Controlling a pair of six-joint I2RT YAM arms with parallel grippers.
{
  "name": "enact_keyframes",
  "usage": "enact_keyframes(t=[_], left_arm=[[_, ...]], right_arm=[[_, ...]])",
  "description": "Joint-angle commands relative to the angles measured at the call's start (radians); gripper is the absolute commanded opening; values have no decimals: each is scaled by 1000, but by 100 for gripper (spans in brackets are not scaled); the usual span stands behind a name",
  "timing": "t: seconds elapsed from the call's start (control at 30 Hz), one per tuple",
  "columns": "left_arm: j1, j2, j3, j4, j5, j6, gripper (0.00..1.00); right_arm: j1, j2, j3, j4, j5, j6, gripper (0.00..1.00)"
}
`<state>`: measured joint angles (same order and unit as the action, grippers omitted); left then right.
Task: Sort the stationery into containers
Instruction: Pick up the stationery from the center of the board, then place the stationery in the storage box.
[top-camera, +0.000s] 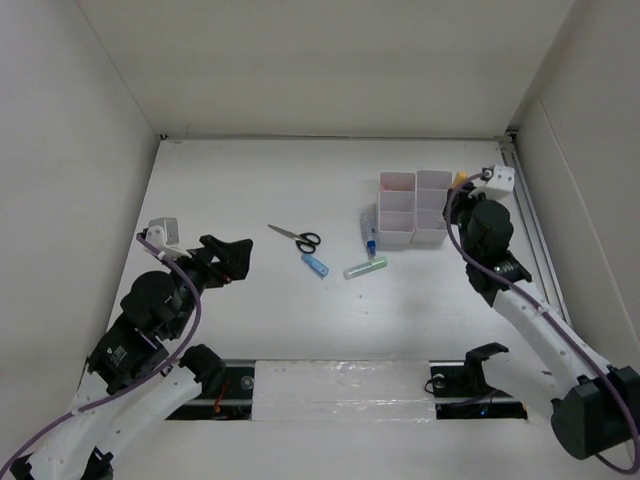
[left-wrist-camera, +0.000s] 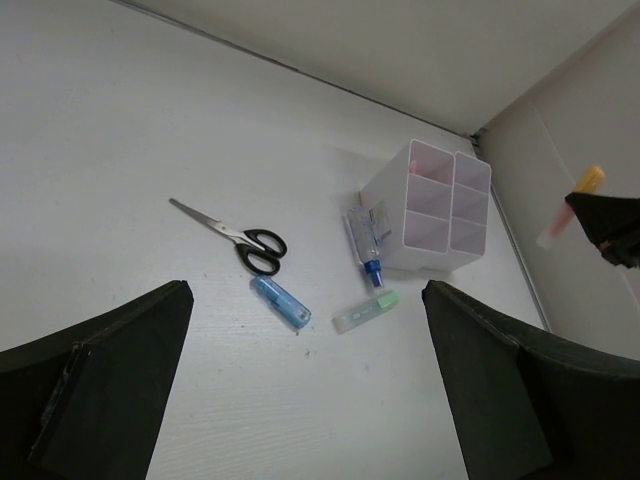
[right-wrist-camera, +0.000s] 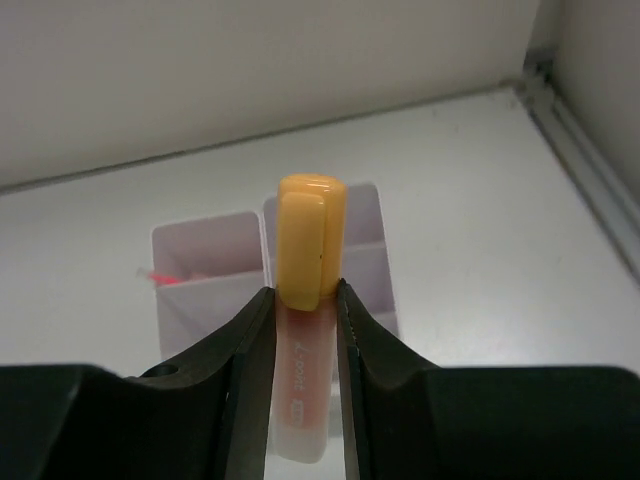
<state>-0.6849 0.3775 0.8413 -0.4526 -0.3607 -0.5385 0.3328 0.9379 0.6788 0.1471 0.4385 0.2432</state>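
Note:
My right gripper (right-wrist-camera: 305, 300) is shut on an orange-capped marker (right-wrist-camera: 310, 245) with a pinkish clear barrel and holds it upright in the air beside the white organiser (right-wrist-camera: 205, 265), at its far right corner (top-camera: 415, 207). A red-pink item (right-wrist-camera: 152, 274) shows in one compartment. On the table lie black-handled scissors (top-camera: 295, 237), a short blue tube (top-camera: 315, 265), a green marker (top-camera: 365, 267) and a blue-capped bottle (top-camera: 371, 236) against the organiser's left wall. My left gripper (top-camera: 236, 257) hangs open and empty left of the scissors.
White walls enclose the table on three sides. A metal rail (top-camera: 530, 225) runs along the right edge, close to the right arm. Bare tabletop (left-wrist-camera: 300, 400) lies between the left fingers, short of the blue tube.

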Motion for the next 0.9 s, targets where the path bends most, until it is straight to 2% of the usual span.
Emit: enact_keyframes(t=[0.0, 0.07, 0.23, 0.47, 0.67, 0.87], left_arm=[[4, 29, -7, 38, 19, 8, 100], [4, 29, -7, 38, 19, 17, 100], [4, 29, -7, 48, 19, 17, 100], [4, 29, -7, 48, 19, 17, 100], [4, 29, -7, 48, 28, 17, 100], [4, 29, -7, 48, 28, 17, 100]], right_arm=[[-84, 109, 79, 321, -312, -363, 0], [-112, 171, 132, 348, -378, -403, 0], [-193, 283, 145, 491, -536, -446, 0], [-305, 403, 176, 570, -802, -424, 0], [-327, 502, 176, 618, -928, -415, 0], [-327, 516, 143, 658, -1014, -406, 0]])
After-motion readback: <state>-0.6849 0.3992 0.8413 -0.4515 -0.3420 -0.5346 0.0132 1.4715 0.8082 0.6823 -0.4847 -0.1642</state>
